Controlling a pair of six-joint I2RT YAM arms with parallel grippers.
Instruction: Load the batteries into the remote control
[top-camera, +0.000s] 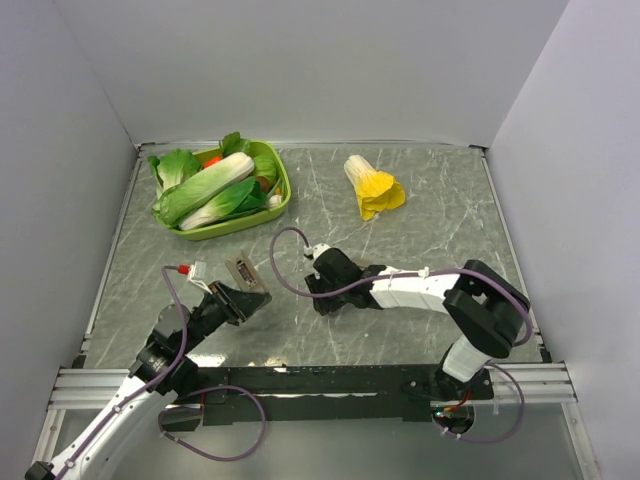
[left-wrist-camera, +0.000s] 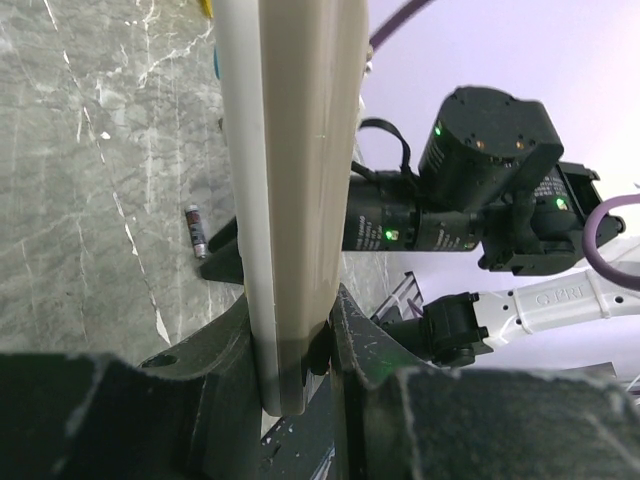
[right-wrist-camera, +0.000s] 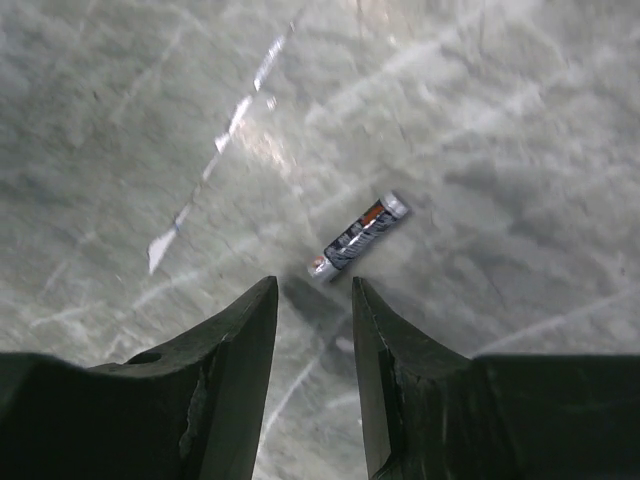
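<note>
Remote control: pinched at its near end in the left gripper, jaws clenched on both long faces, body raised off the table and projecting crosswise to the fingers. Probably held this way to steady it as a fixed target and keep the back reachable for the other arm; compartment state not readable edge-on from the wrist view. Right gripper low over the marble, jaws released with a narrow gap, nothing between them. Battery flat on the surface just beyond the fingertips, lying diagonally, touching neither finger; likely lined up for a pinch across its length, though skewed to the gap, so some wrist turn seemingly called for. Same cell apparently seen from the left wrist view, on the table near the right arm's fingers. Count: 1 remote control, 1 battery in view, 2nd battery not located in any view. Elsewhere: 1 green tray of leafy toy vegetables at far left, number inside not countable; 1 yellow toy cabbage loose at the far side, well apart from both grippers.
</note>
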